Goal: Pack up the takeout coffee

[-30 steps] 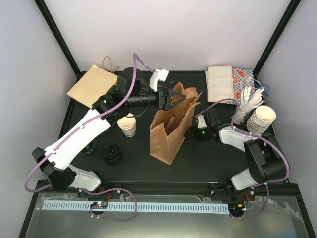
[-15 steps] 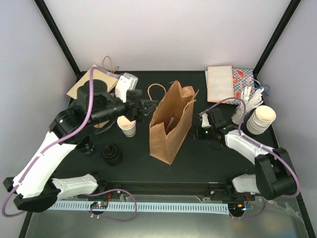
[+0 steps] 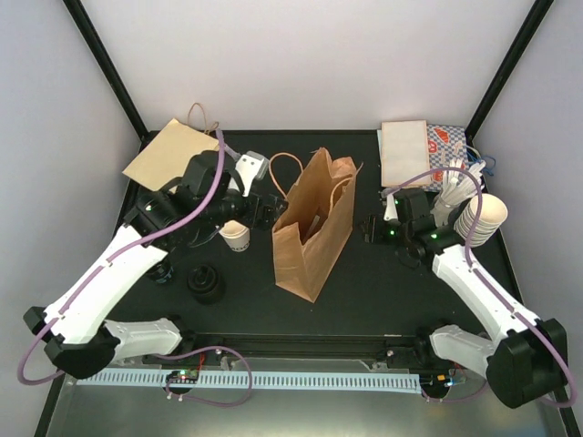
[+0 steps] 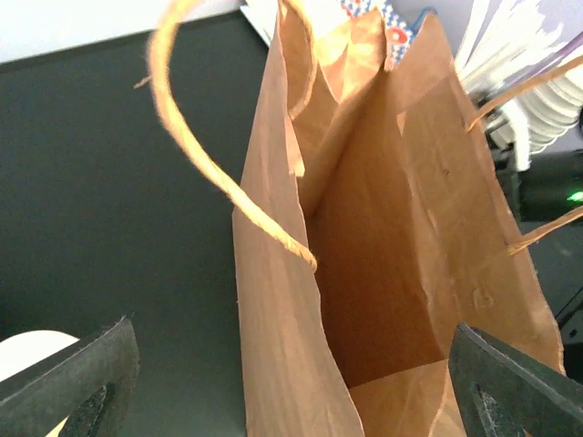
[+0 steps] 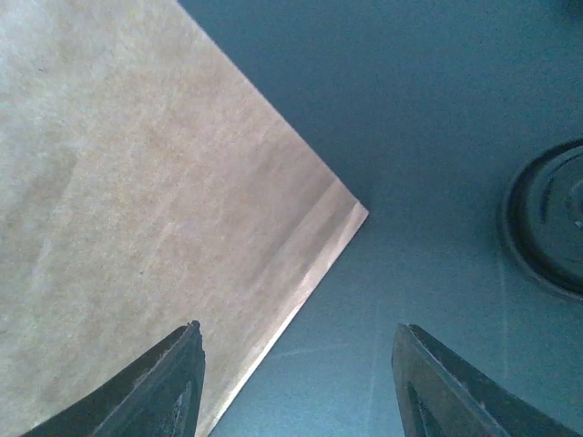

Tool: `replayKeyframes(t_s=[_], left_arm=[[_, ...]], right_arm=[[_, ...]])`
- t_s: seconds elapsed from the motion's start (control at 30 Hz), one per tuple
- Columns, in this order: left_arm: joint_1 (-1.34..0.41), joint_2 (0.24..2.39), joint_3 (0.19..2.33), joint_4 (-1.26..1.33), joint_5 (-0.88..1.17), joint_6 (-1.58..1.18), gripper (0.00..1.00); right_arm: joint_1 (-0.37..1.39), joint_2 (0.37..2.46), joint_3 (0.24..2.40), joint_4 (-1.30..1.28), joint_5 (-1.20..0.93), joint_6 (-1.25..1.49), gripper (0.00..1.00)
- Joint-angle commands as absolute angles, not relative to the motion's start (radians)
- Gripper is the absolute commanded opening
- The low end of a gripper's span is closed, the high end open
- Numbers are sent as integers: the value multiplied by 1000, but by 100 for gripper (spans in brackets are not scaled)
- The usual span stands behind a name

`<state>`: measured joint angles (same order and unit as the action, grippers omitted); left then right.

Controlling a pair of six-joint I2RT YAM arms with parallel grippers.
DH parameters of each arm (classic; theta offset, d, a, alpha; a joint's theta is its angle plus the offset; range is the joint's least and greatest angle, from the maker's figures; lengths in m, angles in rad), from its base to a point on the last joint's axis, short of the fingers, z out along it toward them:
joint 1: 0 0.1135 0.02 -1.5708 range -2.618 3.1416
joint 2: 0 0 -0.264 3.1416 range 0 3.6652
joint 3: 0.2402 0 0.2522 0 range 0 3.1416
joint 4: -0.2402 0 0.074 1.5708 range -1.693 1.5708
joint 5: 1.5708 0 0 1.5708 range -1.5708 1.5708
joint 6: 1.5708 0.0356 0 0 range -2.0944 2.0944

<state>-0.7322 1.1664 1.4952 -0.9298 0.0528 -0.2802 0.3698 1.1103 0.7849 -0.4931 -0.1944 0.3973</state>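
Observation:
The takeout coffee cup (image 3: 236,235), small and white, stands on the black table just left of the upright brown paper bag (image 3: 311,228). My left gripper (image 3: 266,208) is open and empty between the cup and the bag, above the cup. In the left wrist view the bag's open mouth (image 4: 383,255) fills the frame, the gripper (image 4: 291,387) spans it, and the cup's rim (image 4: 23,353) shows at the bottom left. My right gripper (image 3: 372,228) is open and empty just right of the bag. In the right wrist view it (image 5: 305,382) faces the bag's side (image 5: 137,182).
A black lid (image 3: 206,283) lies in front of the cup; a dark round disc (image 5: 551,218) shows in the right wrist view. A flat brown bag (image 3: 171,155) lies back left. Napkins (image 3: 404,150), white cutlery (image 3: 460,187) and a stack of cups (image 3: 481,218) are back right.
My left gripper has pulled back from above the bag's mouth to its left side, over the cup. My right arm has drawn back to the right. The bag stands a little straighter.

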Motion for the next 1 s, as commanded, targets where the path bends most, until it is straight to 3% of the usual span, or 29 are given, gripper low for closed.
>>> replayKeyframes(t_s=[0.0, 0.4, 0.5, 0.6, 0.67, 0.97], left_arm=[[-726, 1207, 1495, -953, 76, -290, 93], [-732, 1356, 1524, -961, 33, -340, 64], [-734, 1396, 1556, -981, 11, -342, 46], [-740, 1438, 1609, -1029, -1, -351, 18], [-744, 1453, 1622, -1040, -19, -364, 5], [-743, 1421, 1602, -958, -119, -421, 2]], right_arm=[[375, 1046, 813, -556, -93, 398, 59], [374, 967, 840, -593, -5, 416, 60], [374, 943, 846, -603, 29, 417, 60], [374, 903, 850, -609, 70, 417, 60], [374, 877, 850, -609, 84, 414, 61], [374, 822, 851, -613, 120, 407, 63]])
